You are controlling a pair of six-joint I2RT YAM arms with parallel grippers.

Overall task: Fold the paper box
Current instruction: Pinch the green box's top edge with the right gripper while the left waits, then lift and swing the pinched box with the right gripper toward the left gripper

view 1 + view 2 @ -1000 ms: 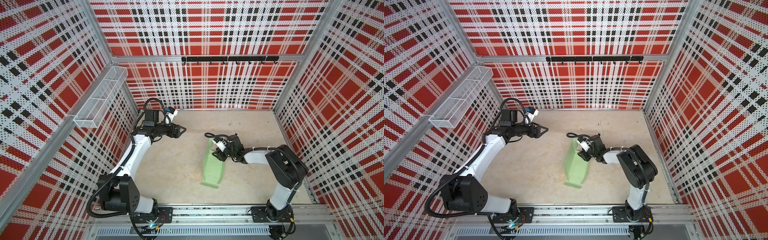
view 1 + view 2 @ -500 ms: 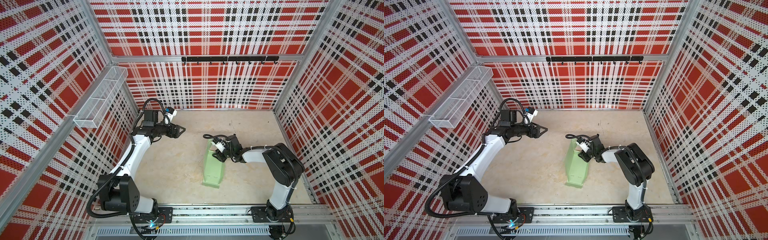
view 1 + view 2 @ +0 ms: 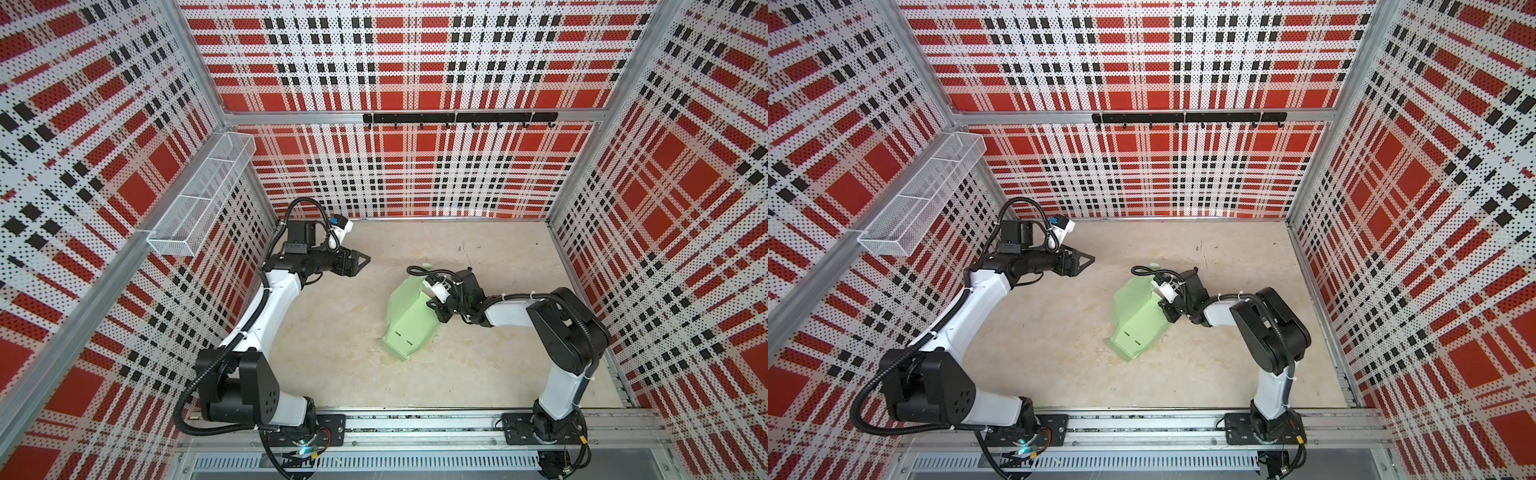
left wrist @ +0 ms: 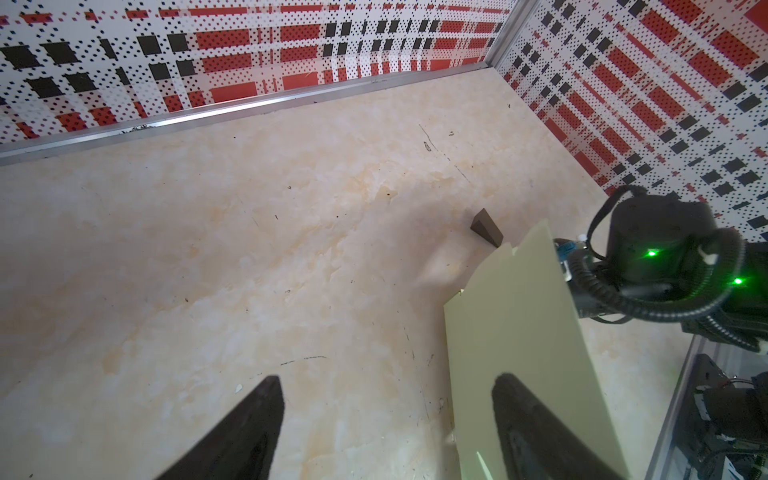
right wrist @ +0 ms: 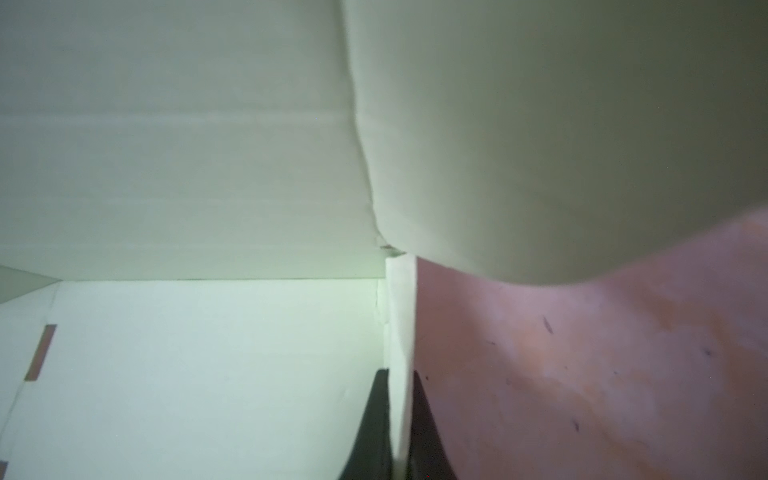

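The paper box (image 3: 409, 322) (image 3: 1138, 320) is a pale mint-green die-cut sheet, partly folded, near the middle of the floor. Its far panel stands tilted up and its near end, with two slots, lies flat. My right gripper (image 3: 434, 305) (image 3: 1165, 309) is at the box's right edge. In the right wrist view the gripper (image 5: 400, 374) is shut on a thin upright side flap of the box (image 5: 187, 374). My left gripper (image 3: 365, 259) (image 3: 1090, 259) hovers open to the box's far left, apart from it. The left wrist view shows its gripper (image 4: 386, 382) holding nothing, with the box (image 4: 519, 332) beyond it.
A small dark brown wedge (image 4: 485, 230) lies on the floor just behind the box. A wire basket (image 3: 199, 195) (image 3: 921, 195) hangs on the left wall and a black hook rail (image 3: 459, 118) on the back wall. Plaid walls enclose the floor.
My right gripper has shut on the box's side flap. The box's far panel now leans up and out to the left. The left arm has barely moved.
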